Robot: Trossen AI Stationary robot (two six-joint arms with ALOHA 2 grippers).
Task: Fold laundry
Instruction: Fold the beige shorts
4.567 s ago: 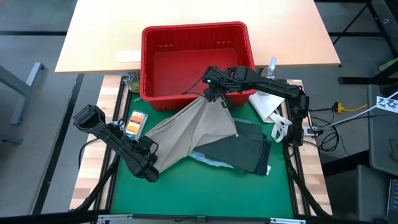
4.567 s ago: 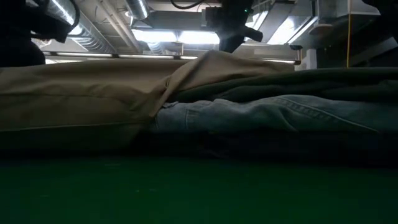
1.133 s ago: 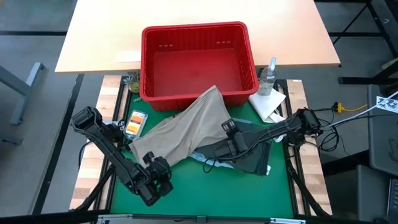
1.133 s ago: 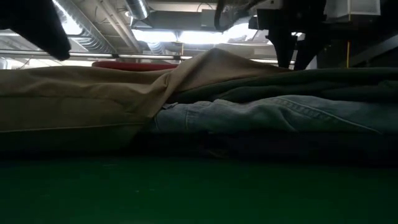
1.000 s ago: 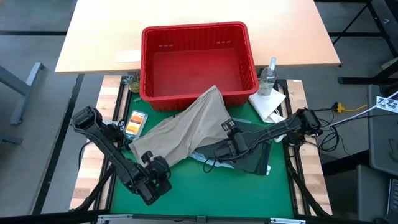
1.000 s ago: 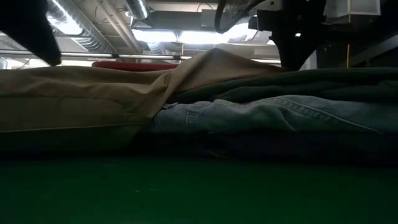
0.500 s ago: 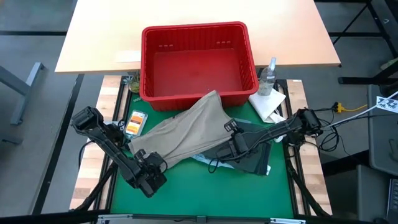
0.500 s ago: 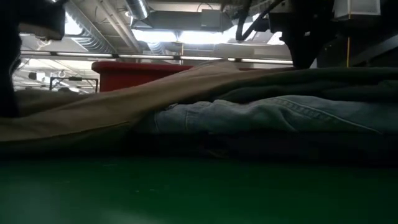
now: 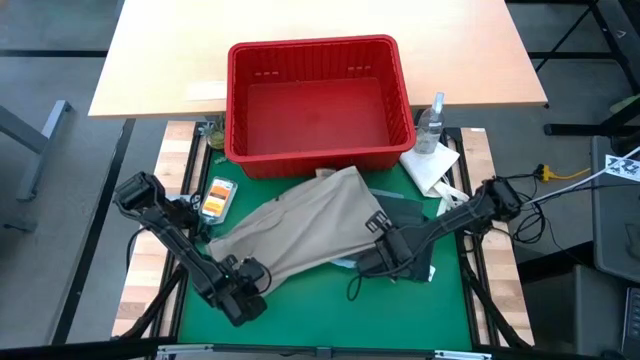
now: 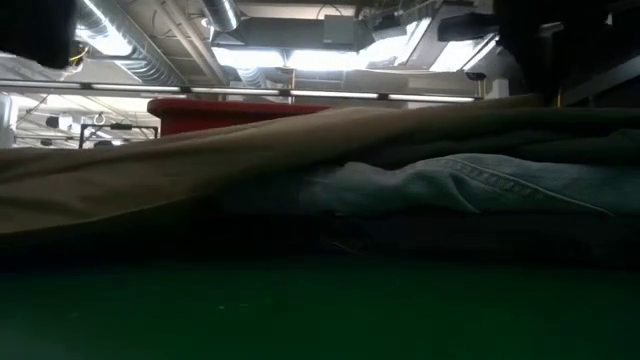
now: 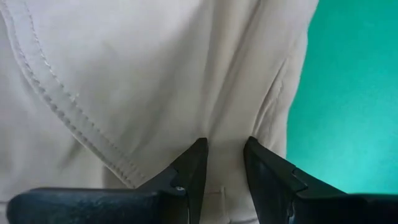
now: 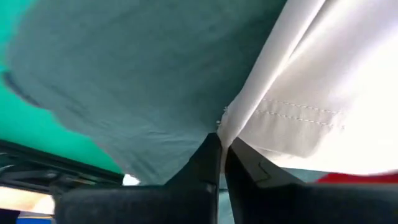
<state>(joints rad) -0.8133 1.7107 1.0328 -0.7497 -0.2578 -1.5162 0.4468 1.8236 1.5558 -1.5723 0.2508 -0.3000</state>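
The beige khaki piece (image 9: 300, 225) lies spread on the green mat (image 9: 320, 310), over the light blue denim (image 9: 342, 263) and partly over the dark olive green piece (image 9: 418, 262). My left gripper (image 9: 243, 272) is at the khaki's near left end, open over it. My right gripper (image 9: 383, 228) is at the khaki's right edge, shut on that edge. In the low view the khaki (image 10: 150, 165) slopes over the denim (image 10: 450, 185). No dark navy jeans show. My left gripper comes steeply from above and has a raised ridge of the khaki (image 11: 224, 134) between its two fingers (image 11: 196, 162), beside a stitched seam. The cloth around it lies low on the mat. My right gripper pinches the khaki's stitched hem edge (image 12: 235, 121) between its nearly closed fingers (image 12: 208, 155), slanting down from above. The hem is held just above the olive piece (image 12: 124, 74).
The red basket (image 9: 320, 158) stands at the mat's far edge. To its right are a spray bottle (image 9: 432, 120) and a white cloth (image 9: 430, 168). A small orange packet (image 9: 217, 197) lies at the far left. Bare green mat lies along the near edge.
My right gripper has gone toward the table's near right and drawn the khaki's right edge with it. The khaki's far tip has slid off the basket's front and the piece has spread wider. My left gripper has sunk, and the khaki's left end has dropped low.
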